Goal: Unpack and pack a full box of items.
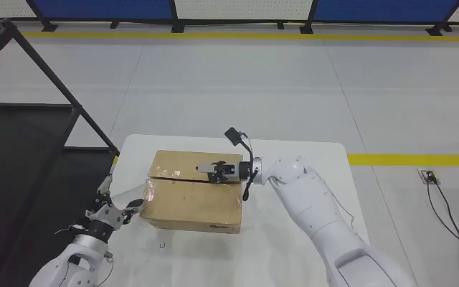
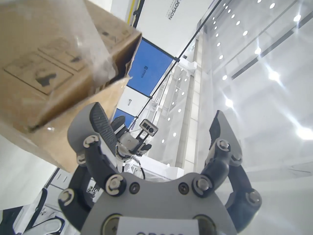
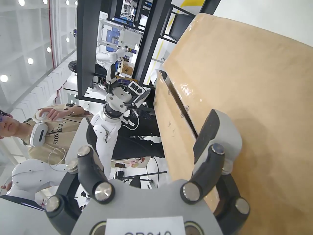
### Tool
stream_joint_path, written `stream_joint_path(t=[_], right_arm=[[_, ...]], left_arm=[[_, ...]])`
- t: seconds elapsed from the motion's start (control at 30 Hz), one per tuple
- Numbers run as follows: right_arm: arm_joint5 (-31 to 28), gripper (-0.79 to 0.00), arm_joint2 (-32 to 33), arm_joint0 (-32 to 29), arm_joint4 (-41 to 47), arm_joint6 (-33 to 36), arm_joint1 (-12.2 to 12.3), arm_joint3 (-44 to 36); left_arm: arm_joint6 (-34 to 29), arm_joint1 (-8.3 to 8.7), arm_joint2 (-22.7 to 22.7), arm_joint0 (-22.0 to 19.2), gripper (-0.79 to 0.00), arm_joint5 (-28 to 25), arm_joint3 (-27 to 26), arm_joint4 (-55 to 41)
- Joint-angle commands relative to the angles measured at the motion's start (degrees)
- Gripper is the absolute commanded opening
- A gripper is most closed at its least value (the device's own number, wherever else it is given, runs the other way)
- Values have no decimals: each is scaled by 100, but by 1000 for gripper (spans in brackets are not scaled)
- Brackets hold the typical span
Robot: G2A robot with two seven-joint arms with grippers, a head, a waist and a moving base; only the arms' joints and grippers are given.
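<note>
Roughly centre of the top view: cardboard box (image 1: 183, 201) sits on the white table (image 1: 301, 237), flaps closed. Long axis runs left-right across the frame, right end tipped slightly toward the bottom edge. Top seam (image 1: 179, 179) follows that same axis. The near long side faces the bottom of the frame.

Right arm enters from lower right. Right pincer (image 1: 204, 171) lies over the box top at the seam, right of the box's middle, pointing toward frame left along the long axis. Right wrist view: right pincer (image 3: 149, 125) spread wide, holding nothing. One finger (image 3: 215, 133) hangs over the box (image 3: 244, 86) top, just beside the dark slit of the seam (image 3: 181, 106). Whether it touches the cardboard, cannot tell. Glossy tape patches show along the seam.

Left arm at lower left of the top view. Left pincer (image 1: 120, 197) sits just beside the box's left end, over the table's left edge, tips pointing toward the top right of the frame. Left wrist view: left pincer (image 2: 159, 113) spread, nothing between the pads. Box (image 2: 49, 50) close by, a corner of it next to one ribbed pad (image 2: 100, 121); contact not clear. Clear tape (image 2: 83, 25) runs over that end, and one flap edge there gapes a little at the corner.
</note>
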Motion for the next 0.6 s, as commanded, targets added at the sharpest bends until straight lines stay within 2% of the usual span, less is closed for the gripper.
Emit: stream_joint_path(t=[0.0, 0.1, 0.23, 0.4, 0.57], right_arm=[[8, 0, -13, -11, 39, -31, -13, -32], [144, 0, -56, -10, 55, -184, -45, -71], [445, 0, -62, -12, 225, -358, -95, -114], [1018, 0, -128, -26, 480, -204, -183, -145], [1133, 0, -226, -94, 438, -247, -225, -171]], left_arm=[[12, 8, -118, 59, 0, -6, 84, -35], [49, 21, -241, 171, 0, -22, 224, -1], [210, 30, -227, 240, 0, -299, 457, 380], [516, 18, -73, 58, 0, -563, 892, 599], [900, -3, 151, -299, 0, -545, 1393, 661]])
